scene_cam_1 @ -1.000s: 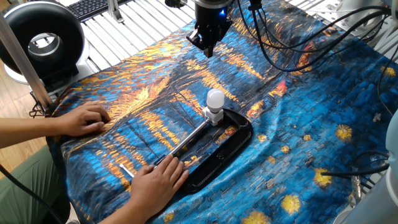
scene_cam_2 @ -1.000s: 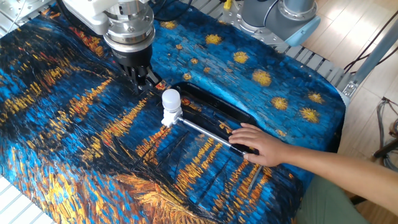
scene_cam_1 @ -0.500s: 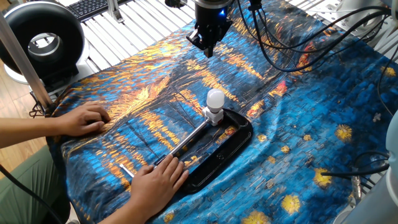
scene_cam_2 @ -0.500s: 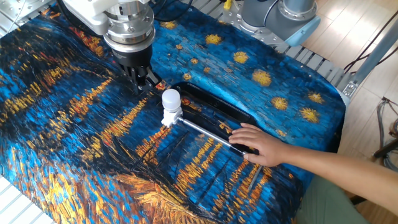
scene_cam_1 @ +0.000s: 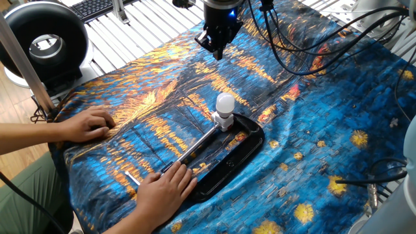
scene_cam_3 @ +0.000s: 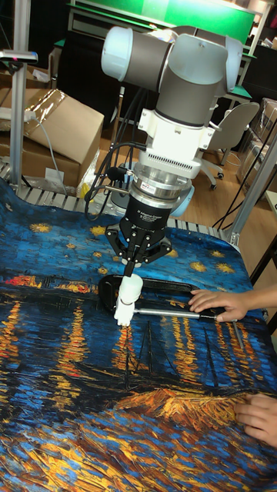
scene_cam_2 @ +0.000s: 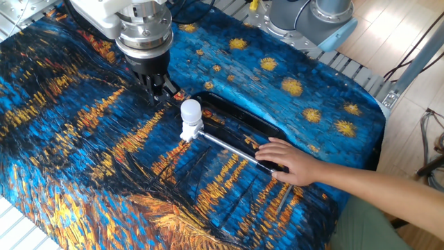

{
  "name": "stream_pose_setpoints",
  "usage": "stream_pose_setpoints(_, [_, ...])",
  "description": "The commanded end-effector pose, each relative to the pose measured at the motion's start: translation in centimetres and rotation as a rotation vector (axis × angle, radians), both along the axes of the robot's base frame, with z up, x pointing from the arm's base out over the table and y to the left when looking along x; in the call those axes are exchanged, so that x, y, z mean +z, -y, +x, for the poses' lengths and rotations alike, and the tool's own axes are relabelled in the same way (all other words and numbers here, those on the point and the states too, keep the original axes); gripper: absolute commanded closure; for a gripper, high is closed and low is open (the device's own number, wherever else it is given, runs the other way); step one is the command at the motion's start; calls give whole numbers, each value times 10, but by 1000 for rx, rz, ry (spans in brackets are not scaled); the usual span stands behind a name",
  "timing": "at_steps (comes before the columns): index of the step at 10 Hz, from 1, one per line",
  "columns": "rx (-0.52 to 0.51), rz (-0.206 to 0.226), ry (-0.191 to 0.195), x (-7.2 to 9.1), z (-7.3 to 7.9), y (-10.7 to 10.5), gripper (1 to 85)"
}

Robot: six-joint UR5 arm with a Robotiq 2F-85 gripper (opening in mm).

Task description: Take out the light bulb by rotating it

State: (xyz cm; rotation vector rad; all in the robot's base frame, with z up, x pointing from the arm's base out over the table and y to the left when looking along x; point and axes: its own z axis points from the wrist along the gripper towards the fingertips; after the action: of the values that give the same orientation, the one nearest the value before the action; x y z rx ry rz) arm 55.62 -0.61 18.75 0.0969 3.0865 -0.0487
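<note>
The light bulb (scene_cam_1: 225, 103) (scene_cam_2: 191, 109) (scene_cam_3: 129, 288) stands upright in a white cube socket (scene_cam_1: 223, 121) at the end of a metal rod (scene_cam_1: 198, 143). The socket is held in the jaw of a black C-clamp. My gripper (scene_cam_1: 218, 53) (scene_cam_2: 158, 94) (scene_cam_3: 131, 265) hangs above the cloth, behind the bulb and apart from it. Its fingers point down and meet at the tips, with nothing between them. A person's hand (scene_cam_1: 166, 188) (scene_cam_2: 288, 160) presses on the near end of the rod.
A second hand (scene_cam_1: 91, 123) lies flat on the starry-night cloth (scene_cam_1: 325, 130) at the left. A black ring-shaped device (scene_cam_1: 42, 42) and a keyboard (scene_cam_1: 97, 6) sit beyond the cloth. Cables (scene_cam_1: 312, 39) drape over the far right.
</note>
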Motion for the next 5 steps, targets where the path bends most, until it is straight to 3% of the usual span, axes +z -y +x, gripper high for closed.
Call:
stream_pose_setpoints(1, [-1, 11, 3, 1, 1, -2, 847])
stream_pose_setpoints(5, [-1, 11, 8, 1, 1, -1, 847])
